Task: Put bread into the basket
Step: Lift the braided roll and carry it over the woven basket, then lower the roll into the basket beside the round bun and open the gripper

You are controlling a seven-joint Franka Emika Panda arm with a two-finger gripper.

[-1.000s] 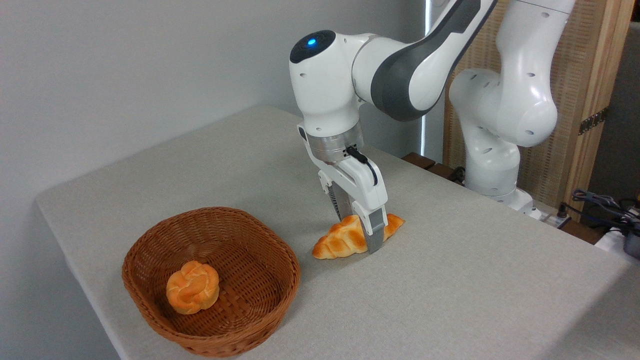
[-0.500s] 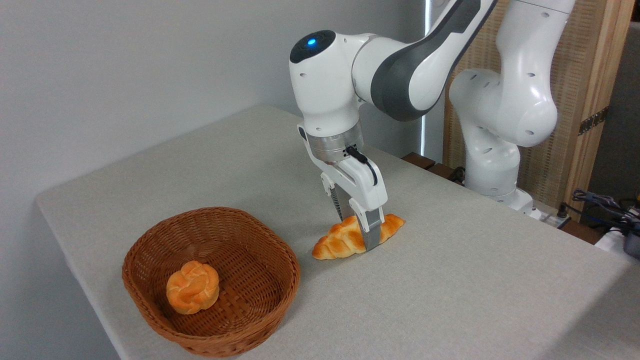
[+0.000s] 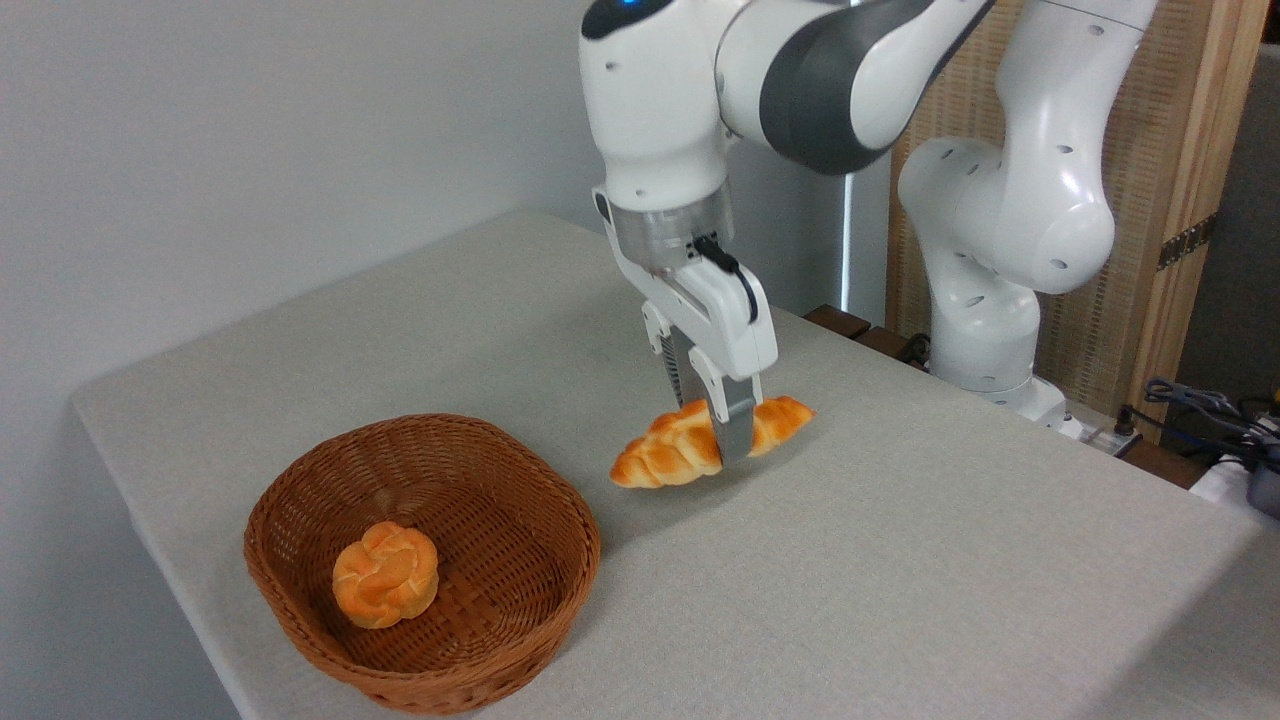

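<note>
The white arm holds the bread above the counter, to the right of the basket.

The counter (image 3: pixel 900 560) is wide and grey, with a light cloth-like surface, and it fills most of the view. The robot arm (image 3: pixel 830 70) comes down from the upper right and points its wrist toward the counter. The basket (image 3: pixel 480 620) stands near the front left edge of the counter; it is brown, woven, and shallow. The pincer (image 3: pixel 722 440) is pinching the bread (image 3: pixel 665 450) near its middle, with one grey finger across the front of the loaf. The bread is in the air, a little tilted, its left end lower, and its shadow lies on the counter below. A small round bun (image 3: pixel 385 573) lies inside the basket.
</note>
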